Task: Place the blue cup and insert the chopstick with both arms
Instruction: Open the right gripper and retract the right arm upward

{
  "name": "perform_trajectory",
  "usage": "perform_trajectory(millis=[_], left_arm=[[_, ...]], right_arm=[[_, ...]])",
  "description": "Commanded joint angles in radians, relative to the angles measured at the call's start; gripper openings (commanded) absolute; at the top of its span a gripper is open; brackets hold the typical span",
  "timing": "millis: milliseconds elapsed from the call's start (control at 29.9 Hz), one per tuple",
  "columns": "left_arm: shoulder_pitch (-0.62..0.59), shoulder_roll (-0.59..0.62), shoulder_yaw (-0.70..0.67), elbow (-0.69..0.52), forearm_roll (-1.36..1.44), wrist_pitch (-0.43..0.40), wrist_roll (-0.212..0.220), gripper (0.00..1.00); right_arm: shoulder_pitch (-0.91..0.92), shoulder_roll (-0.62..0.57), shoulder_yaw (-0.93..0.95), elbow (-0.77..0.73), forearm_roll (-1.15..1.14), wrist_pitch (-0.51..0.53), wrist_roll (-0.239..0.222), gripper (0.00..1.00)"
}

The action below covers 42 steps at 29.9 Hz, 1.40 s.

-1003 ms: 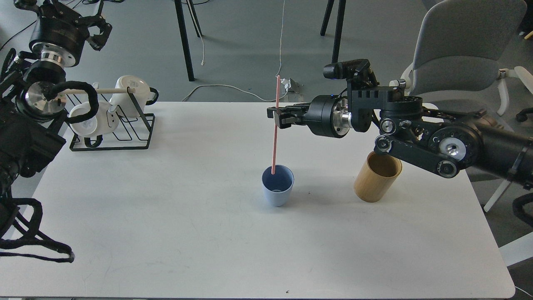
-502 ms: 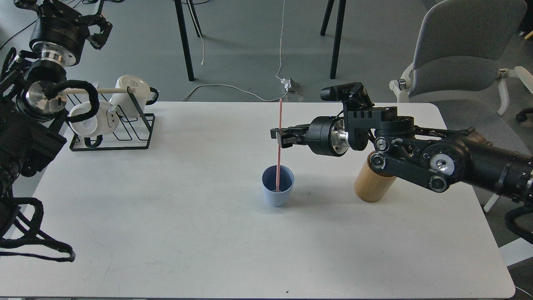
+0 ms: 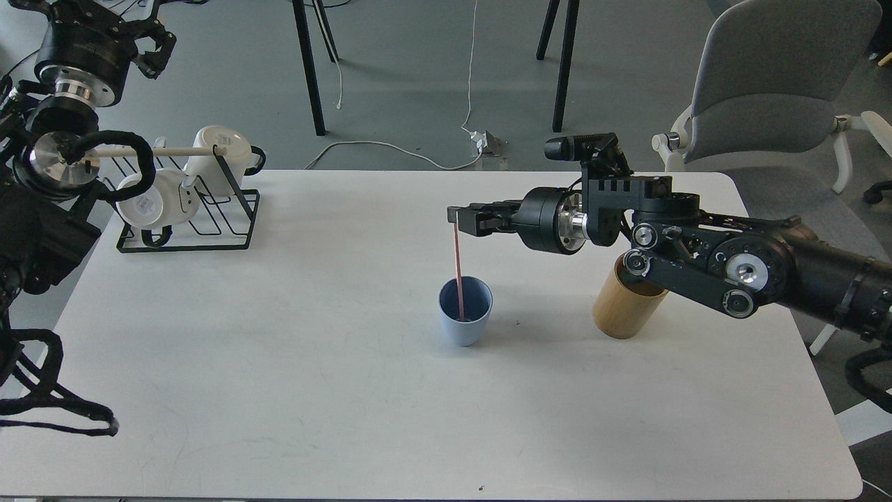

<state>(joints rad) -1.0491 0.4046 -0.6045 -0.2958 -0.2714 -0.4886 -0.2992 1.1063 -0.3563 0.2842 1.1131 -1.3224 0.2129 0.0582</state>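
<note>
The blue cup (image 3: 465, 320) stands upright on the white table (image 3: 293, 362), a little right of centre. The pink chopstick (image 3: 458, 272) stands inside it, bottom end in the cup, top leaning left. Its top end lies just under the fingertips of my right gripper (image 3: 463, 219), which hovers level above the cup. No part of the stick shows above the fingers, and it looks free of them. My left gripper (image 3: 155, 47) is raised at the far top left, away from the table. It is dark, and its fingers cannot be told apart.
A tan bamboo cylinder (image 3: 626, 305) stands right of the cup, under my right forearm. At the back left a black wire rack (image 3: 202, 226) holds white mugs (image 3: 221, 157). A grey chair (image 3: 773, 90) stands beyond the table's right corner.
The chopstick went down into the cup with the right gripper. It no longer sticks up above the fingers and now tilts left. The right gripper has moved down and opened. The left arm drew back a little.
</note>
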Motion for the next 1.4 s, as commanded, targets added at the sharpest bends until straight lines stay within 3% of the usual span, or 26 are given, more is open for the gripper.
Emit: perform_trajectory(millis=[0, 268, 468, 702, 803, 936, 1104, 1371], left_arm=[[0.001, 0.007, 0.000, 0.000, 0.000, 0.000, 0.000, 0.99], [0.006, -0.007, 0.006, 0.000, 0.000, 0.000, 0.002, 0.99], [0.003, -0.026, -0.001, -0.002, -0.002, 0.000, 0.003, 0.99], [0.000, -0.049, 0.006, -0.002, -0.002, 0.000, 0.003, 0.99], [0.006, -0.044, 0.005, 0.000, 0.000, 0.000, 0.003, 0.99], [0.029, -0.046, -0.001, 0.000, -0.002, 0.000, 0.002, 0.99], [0.055, -0.067, -0.027, 0.000, -0.012, 0.000, 0.000, 0.99], [0.064, -0.072, -0.040, -0.002, -0.012, 0.000, 0.000, 0.99]], right_arm=[[-0.023, -0.041, 0.162, -0.012, 0.031, 0.005, -0.001, 0.98], [-0.082, -0.113, 0.381, -0.143, 0.504, -0.001, 0.011, 1.00], [-0.106, -0.122, 0.457, -0.301, 0.878, 0.008, 0.098, 1.00], [-0.146, -0.113, 0.506, -0.436, 1.179, 0.016, 0.104, 1.00], [-0.181, -0.107, 0.523, -0.508, 1.291, 0.095, 0.104, 1.00], [-0.183, -0.081, 0.555, -0.613, 1.397, 0.193, 0.101, 0.99], [-0.183, -0.032, 0.661, -0.653, 1.436, 0.206, 0.095, 0.99], [-0.195, 0.011, 0.656, -0.654, 1.434, 0.206, 0.106, 0.99]])
